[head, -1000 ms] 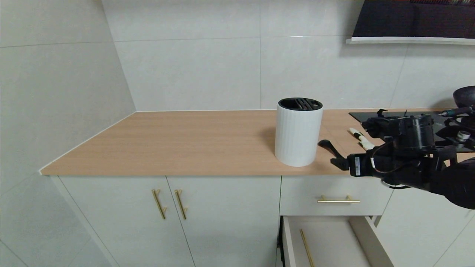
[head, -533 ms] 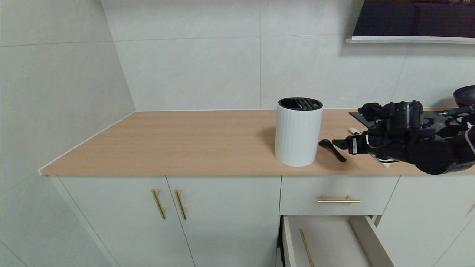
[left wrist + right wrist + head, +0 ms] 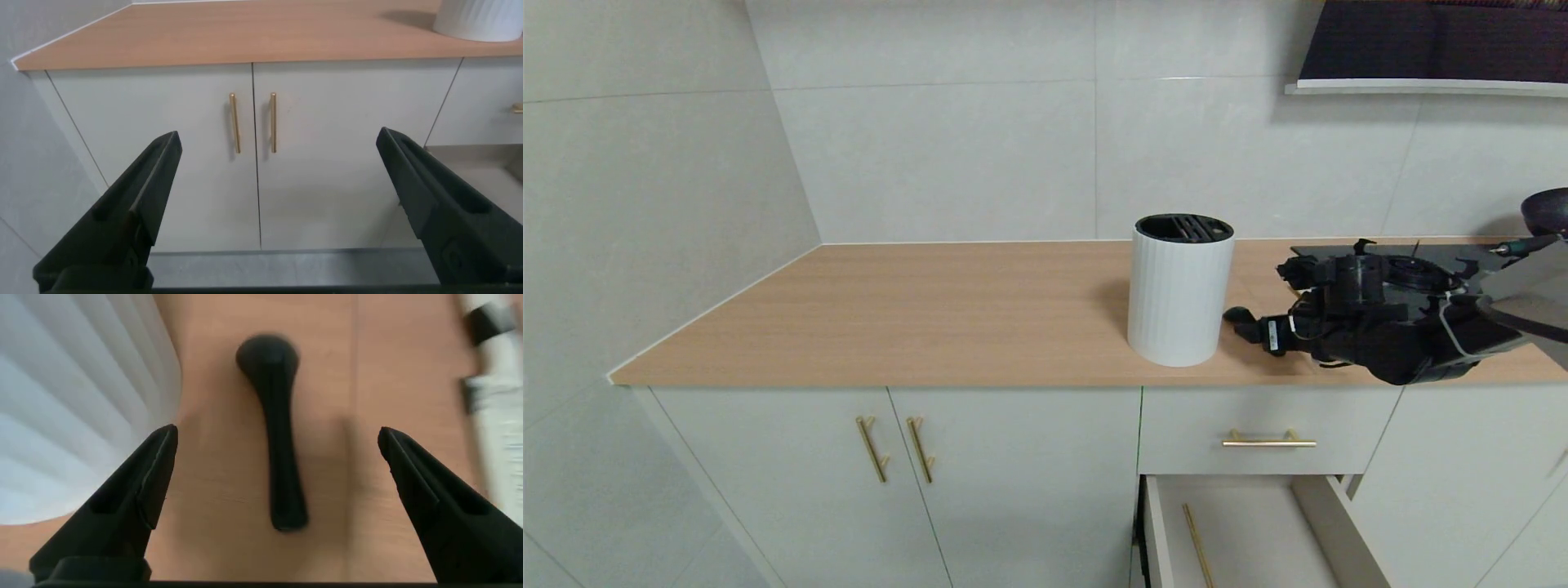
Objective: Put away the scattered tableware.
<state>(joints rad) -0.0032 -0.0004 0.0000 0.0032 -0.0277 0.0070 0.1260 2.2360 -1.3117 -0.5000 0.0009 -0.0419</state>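
Observation:
A black spoon [image 3: 1236, 314] [image 3: 274, 433] lies flat on the wooden counter [image 3: 931, 310], just right of a white ribbed holder [image 3: 1180, 294] [image 3: 73, 400] with a black slotted top. My right gripper [image 3: 1258, 333] [image 3: 275, 439] is low over the spoon and open, one finger on each side of its handle, not closed on it. A white utensil with a black band [image 3: 490, 351] lies further right of the spoon. My left gripper [image 3: 278, 212] hangs open and empty above counter height, facing the cabinet doors [image 3: 253, 155].
A black cooktop [image 3: 1413, 263] and a dark pan [image 3: 1547, 208] sit at the counter's right end. Under the counter a lower drawer [image 3: 1258, 531] stands open with a thin gold stick [image 3: 1196, 539] inside. The counter left of the holder is bare wood.
My right arm has swung in from the counter's front edge over the counter and come down, so its open fingers now straddle the black spoon. The spoon and holder have not moved.

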